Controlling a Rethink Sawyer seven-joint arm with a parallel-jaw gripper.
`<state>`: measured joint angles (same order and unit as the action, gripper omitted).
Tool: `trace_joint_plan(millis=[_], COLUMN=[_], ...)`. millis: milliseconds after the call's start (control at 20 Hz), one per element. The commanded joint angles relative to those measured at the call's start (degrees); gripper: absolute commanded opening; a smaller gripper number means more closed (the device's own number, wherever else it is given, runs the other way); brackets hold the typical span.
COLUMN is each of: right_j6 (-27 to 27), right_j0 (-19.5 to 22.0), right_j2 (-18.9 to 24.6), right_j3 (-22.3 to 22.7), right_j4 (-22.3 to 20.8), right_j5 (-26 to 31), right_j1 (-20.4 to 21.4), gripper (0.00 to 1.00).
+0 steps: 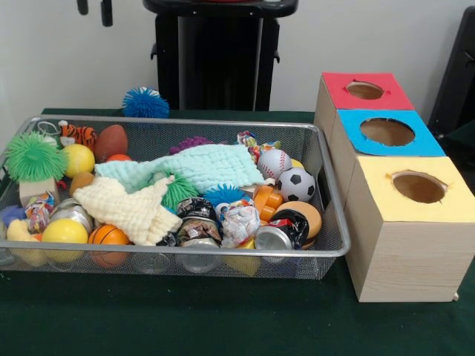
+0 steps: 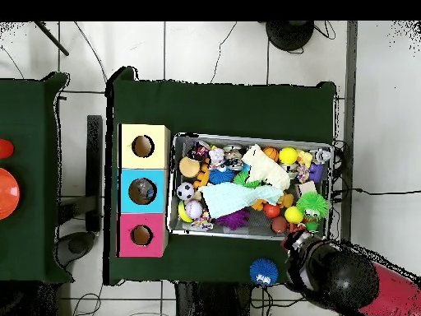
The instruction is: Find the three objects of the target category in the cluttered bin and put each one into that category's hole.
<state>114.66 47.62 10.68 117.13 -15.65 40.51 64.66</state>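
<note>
High at the top edge of the front view, the fingers (image 1: pixel 107 11) show only as two dark tips, spread with a clear gap and nothing between them. Below them, on the green worktop (image 1: pixel 223 319), sits the wire mesh bin (image 1: pixel 326 159), heaped with clutter. Below and to the right of the fingers, a blue spiky ball (image 1: pixel 145 102) lies outside the bin, just behind its far rim. Further down, inside the bin, a mint cloth (image 1: pixel 208 165) and a cream knitted cloth (image 1: pixel 133 208) lie across the pile. To the left below the fingers is a green spiky ball (image 1: pixel 33 157), and almost straight below them a brown football (image 1: pixel 110 141). Near the front rim sit a yellow ball (image 1: pixel 64 231) and a small basketball (image 1: pixel 108 235). Well off to the fingers' right lie a baseball (image 1: pixel 274 163), a soccer ball (image 1: pixel 296 184) and a crushed can (image 1: pixel 278 236). Beyond the bin's right end, three wooden boxes stand in a touching row, each with a round hole on top: the red box (image 1: pixel 338 93), the blue box (image 1: pixel 356 141) and the yellow box (image 1: pixel 386 200).
</note>
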Motion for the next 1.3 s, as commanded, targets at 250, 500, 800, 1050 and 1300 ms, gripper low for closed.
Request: trace_joint_plan(millis=[250, 500, 800, 1050, 1300], right_j6=[-11.83, -6.34, 0.11, 4.17, 9.40], right_j0=[4.83, 3.26, 0.27, -2.43, -10.12], right_j2=[7.71, 5.34, 0.51, -2.87, -11.02], right_j3=[11.58, 11.14, 9.43, 10.23, 6.06], right_j4=[-16.04, -23.60, -31.59, -35.16, -39.13], right_j5=[-14.46, -18.95, -24.85, -29.15, -35.97], right_j1=[-9.18, -11.35, -17.33, -20.39, -23.82], gripper=[1.00, 1.00, 1.00, 1.00, 1.00])
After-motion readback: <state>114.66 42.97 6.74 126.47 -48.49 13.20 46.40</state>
